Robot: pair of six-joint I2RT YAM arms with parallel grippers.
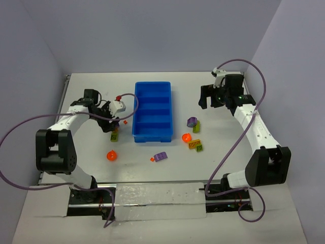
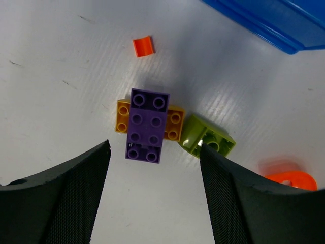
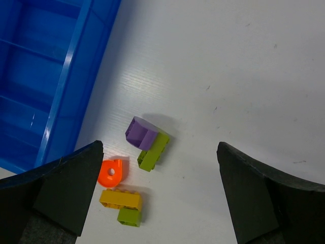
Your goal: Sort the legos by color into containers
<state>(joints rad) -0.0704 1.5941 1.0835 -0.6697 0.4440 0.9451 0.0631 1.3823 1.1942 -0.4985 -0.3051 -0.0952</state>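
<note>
Hovering with jaws spread, the left gripper (image 2: 154,151) straddled a purple brick (image 2: 147,124) stacked across a yellow brick (image 2: 123,116) just left of the blue tray (image 1: 152,138), apparently lining up a pick. The right gripper (image 3: 158,148), likewise released, hung over loose legos (image 3: 139,133) right of the tray.
</note>
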